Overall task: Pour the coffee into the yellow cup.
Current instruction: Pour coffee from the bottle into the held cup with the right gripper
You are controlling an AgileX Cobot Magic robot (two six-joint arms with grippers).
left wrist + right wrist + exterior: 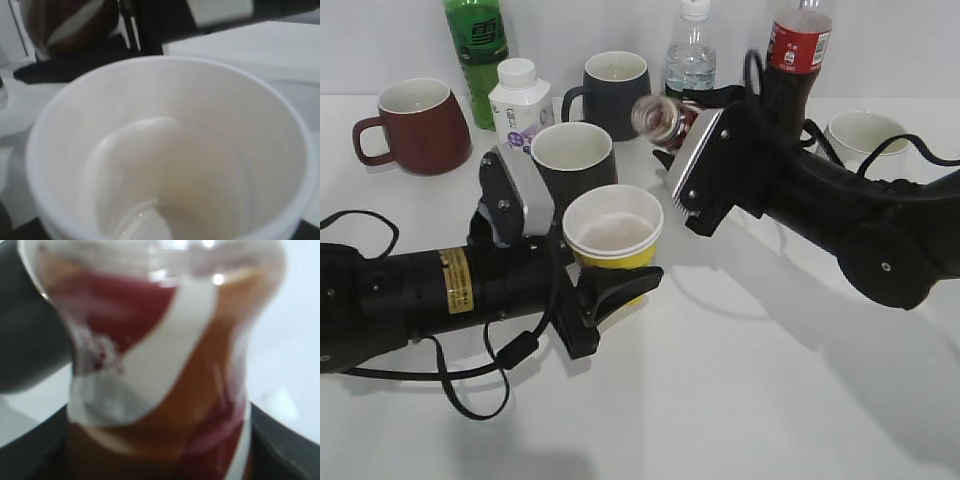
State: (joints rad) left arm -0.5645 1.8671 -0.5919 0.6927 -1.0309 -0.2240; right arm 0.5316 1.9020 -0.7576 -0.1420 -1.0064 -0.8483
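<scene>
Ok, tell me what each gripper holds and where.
Left gripper clamps the yellow cup by its lower wall. Right gripper grips the tilted coffee bottle around its body.

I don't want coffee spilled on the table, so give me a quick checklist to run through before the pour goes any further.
1. Yellow cup gripped by left gripper: ok.
2. Coffee bottle held in right gripper: ok.
3. Bottle mouth over the cup's opening: not ok; it sits up and to the right of the cup.
4. Bottle cap off: ok, the mouth is open.
5. Cup has room: ok, only a pale film at the bottom.
</scene>
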